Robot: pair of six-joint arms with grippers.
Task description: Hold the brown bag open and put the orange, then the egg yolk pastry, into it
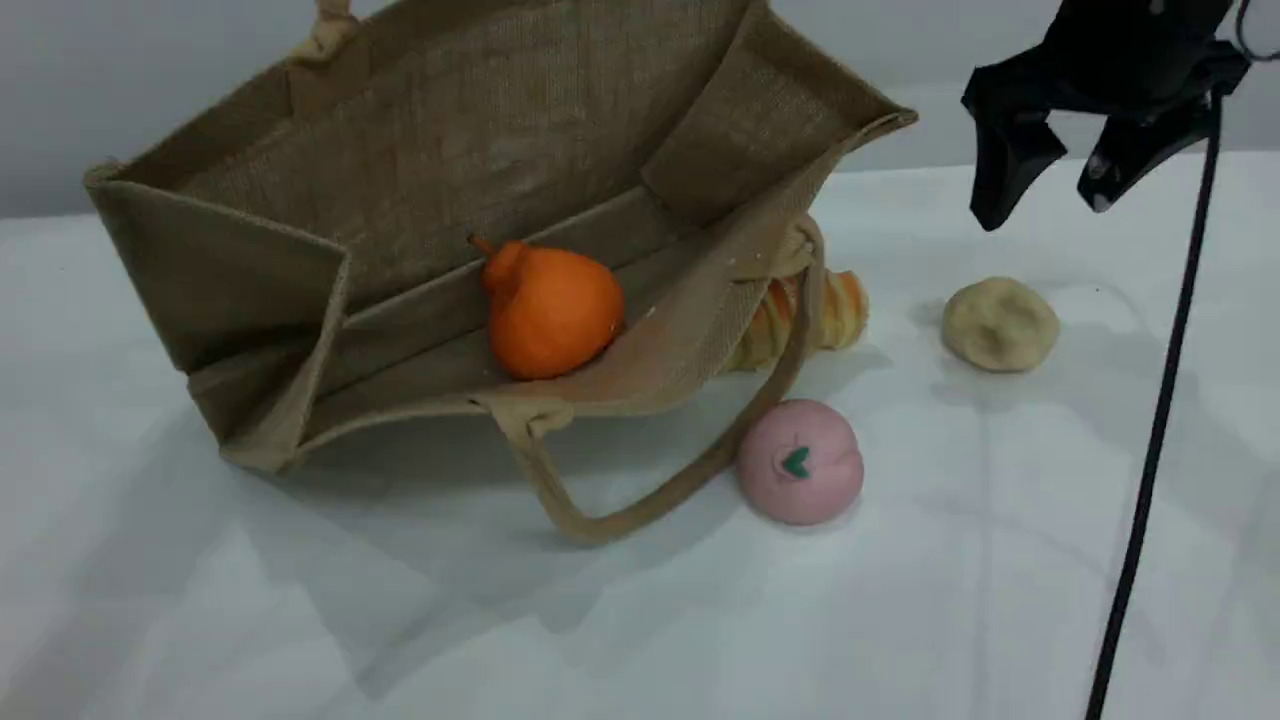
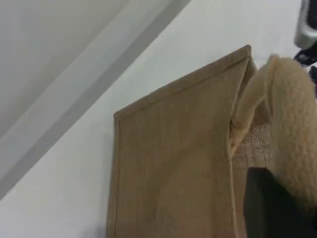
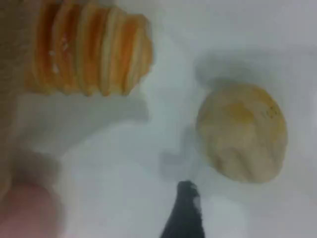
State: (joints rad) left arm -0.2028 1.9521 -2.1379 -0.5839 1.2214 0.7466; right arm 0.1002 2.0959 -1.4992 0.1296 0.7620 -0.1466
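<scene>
A white counter (image 1: 300, 620) carries the brown bag (image 1: 420, 170), which lies tipped on its side across the left and middle of the counter, close to the back edge, with its open mouth facing the scene camera. Its upper wall is lifted by the upper handle (image 1: 330, 25), which runs out of the top of the scene view. In the left wrist view that thick beige handle (image 2: 292, 119) loops right beside the dark fingertip (image 2: 267, 208). The left jaws are together, clamped on the brown bag by this handle. The lower handle (image 1: 640, 510) lies slack on the counter in front of the bag.

The orange (image 1: 550, 310) rests inside the bag, on its lower wall, near the middle of the mouth.

The egg yolk pastry (image 1: 1000, 323) sits on the counter to the right of the bag, apart from it, toward the back edge. The right jaws hang above it, spread wide apart and holding nothing. One fingertip (image 3: 185, 213) shows just beside the pastry in the right wrist view.

An orange-striped bread roll (image 1: 835, 310) lies half hidden behind the bag's right end. A pink ball (image 1: 800, 460) with a green mark sits in front of it.
</scene>
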